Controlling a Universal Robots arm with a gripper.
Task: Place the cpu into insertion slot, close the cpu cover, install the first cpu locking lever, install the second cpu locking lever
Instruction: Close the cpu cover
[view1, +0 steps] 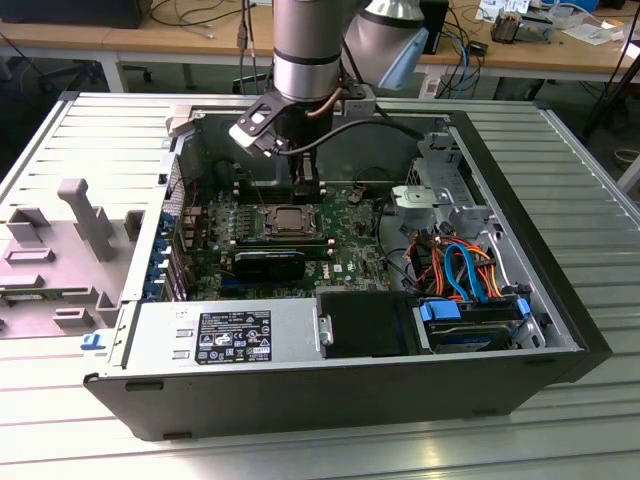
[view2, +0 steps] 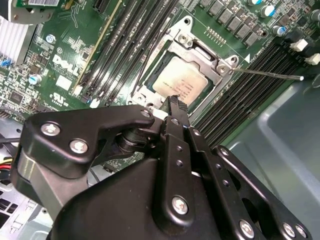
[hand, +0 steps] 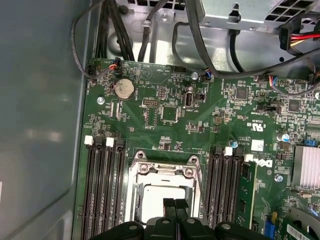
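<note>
cpu (view2: 182, 82): flat square chip with a dull silver-beige metal top and faint print. It is seated in the insertion slot (view2: 181, 36) on the green motherboard (view1: 350, 240), inside the open PC case (view1: 560, 300) on the slatted bench (view1: 600, 200).

Orientation: it lies flat with the metal top facing up. It is square, so there is no real long axis. Its edges run parallel to the black memory slots (hand: 105, 185) on both sides of the socket.

cpu cover (hand: 162, 175): a silvery metal frame lying down flat around the chip, with the chip top visible through its window.

One locking lever (view2: 267, 74) is a thin straight wire rod. It sticks out from a socket corner, with its long axis running across the neighbouring memory slots toward the grey case wall. It is not tucked along the socket.

tool (hand: 175, 204): both fingertips (hand: 169, 206) are pressed together, with nothing visible between them. It points down over the near edge of the socket, with its tips over the frame and chip edge. Contact cannot be told. In the exterior view the arm comes straight down into the case, with the tool (view1: 305, 195) just above the socket.
</note>
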